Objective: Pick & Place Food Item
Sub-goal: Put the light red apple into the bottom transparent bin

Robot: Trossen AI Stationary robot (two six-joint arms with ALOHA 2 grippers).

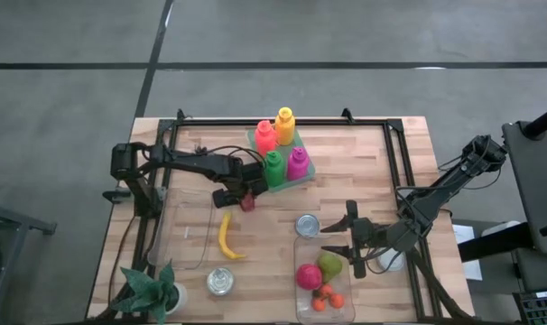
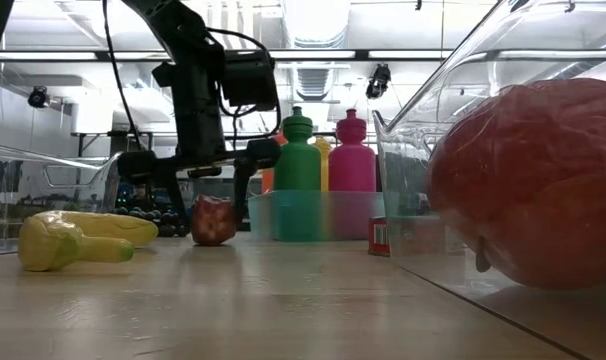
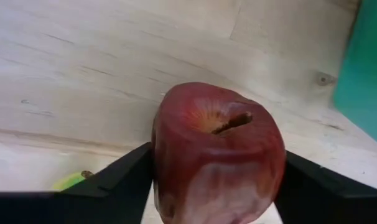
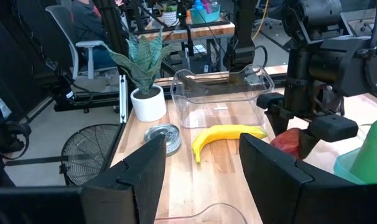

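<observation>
A dark red apple (image 3: 216,155) stands on the wooden table just near of the teal bottle tray (image 1: 306,174), its stem hollow up. It also shows in the high view, as the apple (image 1: 247,204), and in the low view, as the apple (image 2: 213,220). My left gripper (image 1: 245,193) is over it, pointing down, one finger on either side of the fruit. My right gripper (image 1: 353,246) hangs open and empty above the far end of a clear container (image 1: 302,302) at the near right, which holds a red fruit, a pear and small oranges. My left gripper (image 3: 216,171) has the apple between its two fingers, which lie against its opposite sides (image 3: 160,168) about halfway down. The fingers come from above, pointing down. The apple is upright, its bottom on the table (image 2: 215,243).
A yellow banana (image 1: 226,236) lies near of the apple, next to an empty clear container (image 1: 188,230). Coloured bottles (image 1: 273,167) fill the teal tray beside my left gripper. A can (image 1: 307,225), a round tin (image 1: 220,282) and a potted plant (image 1: 154,289) stand nearer the front.
</observation>
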